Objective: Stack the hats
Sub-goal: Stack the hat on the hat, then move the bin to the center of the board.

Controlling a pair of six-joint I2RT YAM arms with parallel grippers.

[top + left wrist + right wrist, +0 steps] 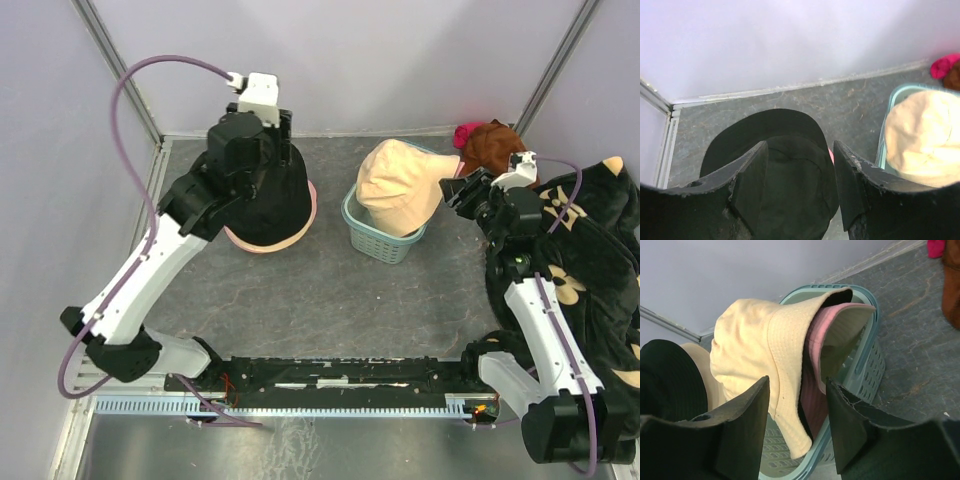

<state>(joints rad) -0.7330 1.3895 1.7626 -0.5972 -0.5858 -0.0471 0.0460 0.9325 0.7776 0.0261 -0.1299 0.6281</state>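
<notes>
A black hat [262, 205] lies on the grey table, on top of a pink hat whose brim [308, 212] shows round its edge. My left gripper [800, 175] hovers open high above the black hat [790, 180], holding nothing. A beige hat [398, 185] sits tilted in the teal basket [385, 245], with a pink hat [816, 347] tucked inside it. At the basket's right side my right gripper [463, 190] stands open. In the right wrist view its fingers [747, 430] stand either side of the beige hat's [755, 340] brim without gripping it.
A rust-brown cloth [495, 145] and a magenta item [465, 133] lie at the back right. A black blanket with beige flowers [590, 250] covers the right side under the right arm. Grey walls enclose the table at the left and the back.
</notes>
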